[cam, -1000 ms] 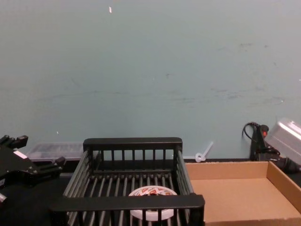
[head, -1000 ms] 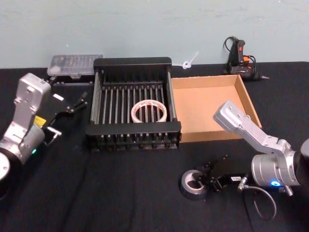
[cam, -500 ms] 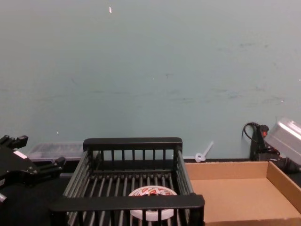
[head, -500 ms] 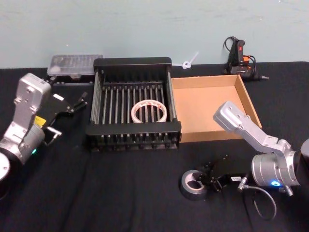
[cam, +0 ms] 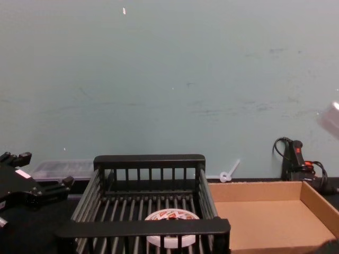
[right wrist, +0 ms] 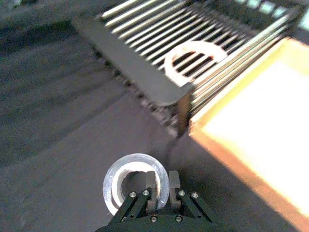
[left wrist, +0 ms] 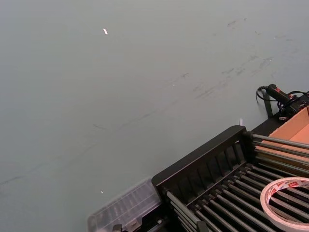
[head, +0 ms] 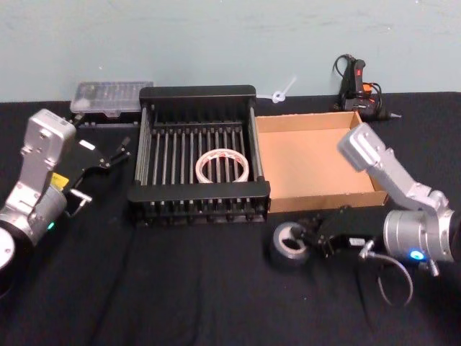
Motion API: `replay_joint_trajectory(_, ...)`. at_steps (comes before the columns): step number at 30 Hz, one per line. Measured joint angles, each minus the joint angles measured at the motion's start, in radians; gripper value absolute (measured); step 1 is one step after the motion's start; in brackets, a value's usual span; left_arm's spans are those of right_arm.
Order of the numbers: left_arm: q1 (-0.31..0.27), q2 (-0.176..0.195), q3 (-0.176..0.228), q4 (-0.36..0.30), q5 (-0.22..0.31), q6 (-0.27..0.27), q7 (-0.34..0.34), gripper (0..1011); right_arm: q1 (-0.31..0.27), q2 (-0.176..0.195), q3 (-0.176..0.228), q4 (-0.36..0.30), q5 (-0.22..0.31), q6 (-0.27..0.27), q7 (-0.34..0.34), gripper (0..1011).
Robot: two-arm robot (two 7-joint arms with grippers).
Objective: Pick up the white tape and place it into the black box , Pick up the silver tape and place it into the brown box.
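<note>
Two rolls of tape are in different places. The white tape [head: 222, 166] lies flat on the slatted bottom of the black box [head: 198, 94], near that box's front right part; the chest view shows it [cam: 171, 223] low behind the front rim. The silver tape [head: 289, 245] is in front of the brown box [head: 369, 151], close to its front left corner and tilted, with the right tool [head: 308, 241] clenched on its wall. In the right wrist view one finger [right wrist: 152, 180] sits inside the pale centre of the roll [right wrist: 136, 183] and the other against its outer side, so the roll's wall is pinched between them. Whether the roll touches the black surface [head: 180, 288] or is slightly above it cannot be told.

The brown box stands just to the right of the black box, the two side by side and touching or nearly so. The left tool [head: 115, 153] is off to the left of the black box, near its left wall, its fingers spread and grasping nothing. A clear plastic case [head: 112, 97] lies behind it at the back of the surface, and a black hot glue gun [head: 356, 83] rests behind the brown box.
</note>
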Motion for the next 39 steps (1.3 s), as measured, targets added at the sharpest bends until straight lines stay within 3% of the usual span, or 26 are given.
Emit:
replay_joint_trajectory(5,0.000,0.000,0.000,0.000,0.000,0.000,0.000,1001,0.013,-0.019,0.045,0.015,0.014,-0.019,-0.053,168)
replay_joint_trajectory(15,0.000,0.000,0.000,0.000,0.000,0.000,0.000,1001,0.066,-0.066,0.089,0.085,-0.009,-0.035,-0.126,168)
replay_joint_trajectory(25,0.000,0.000,0.000,0.000,0.000,0.000,0.000,1001,0.131,-0.134,0.098,0.194,-0.057,-0.056,-0.155,168)
replay_joint_trajectory(39,0.000,0.000,0.000,0.000,0.000,0.000,0.000,1001,0.208,-0.217,0.081,0.355,-0.121,-0.058,-0.155,168)
